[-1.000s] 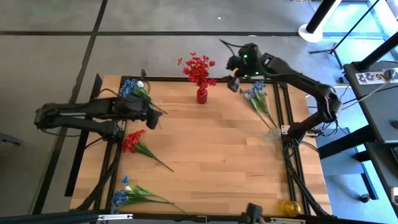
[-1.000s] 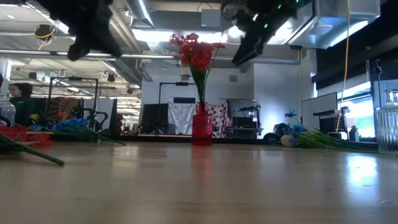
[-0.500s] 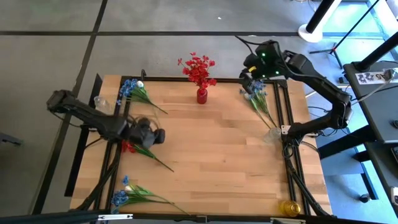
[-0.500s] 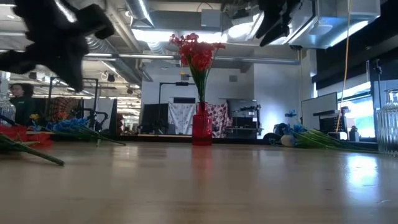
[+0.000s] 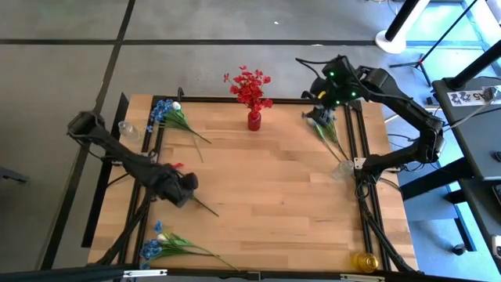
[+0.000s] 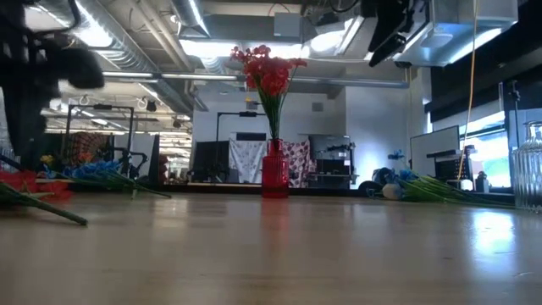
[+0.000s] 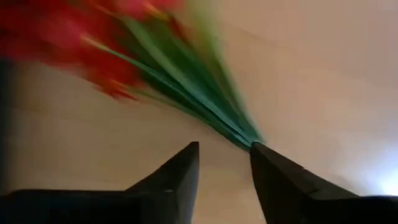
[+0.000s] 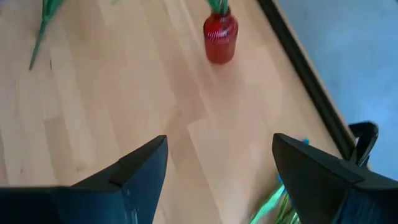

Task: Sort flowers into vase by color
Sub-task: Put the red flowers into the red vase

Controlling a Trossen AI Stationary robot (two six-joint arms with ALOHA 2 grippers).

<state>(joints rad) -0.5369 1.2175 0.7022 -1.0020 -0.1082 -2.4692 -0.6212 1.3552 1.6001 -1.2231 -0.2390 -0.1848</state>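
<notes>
A red vase (image 5: 254, 120) holding red flowers (image 5: 250, 84) stands at the far middle of the table. A loose red sprig (image 7: 118, 50) lies flat on the wood at the left, its stem (image 5: 205, 207) running toward the near edge. My left gripper (image 7: 224, 149) hovers open right over it, with the bundled stems (image 7: 205, 106) just ahead of the fingertips. My right gripper (image 8: 217, 155) is open above the far right corner, beside a blue sprig (image 5: 329, 133) lying there. The red vase (image 8: 220, 38) shows beyond its fingers.
More blue sprigs lie at the far left (image 5: 168, 112) and near left (image 5: 160, 247). Clear glass vases stand at the left edge (image 5: 127, 129) and right edge (image 5: 343, 168), and a yellow one at the near right corner (image 5: 364, 261). The table's middle is bare wood (image 5: 266, 180).
My left gripper has swung from the far left toward the near edge and come down over the red sprig. My right gripper has moved from beside the red vase toward the right edge, to above the blue sprig. The flowers have stayed put.
</notes>
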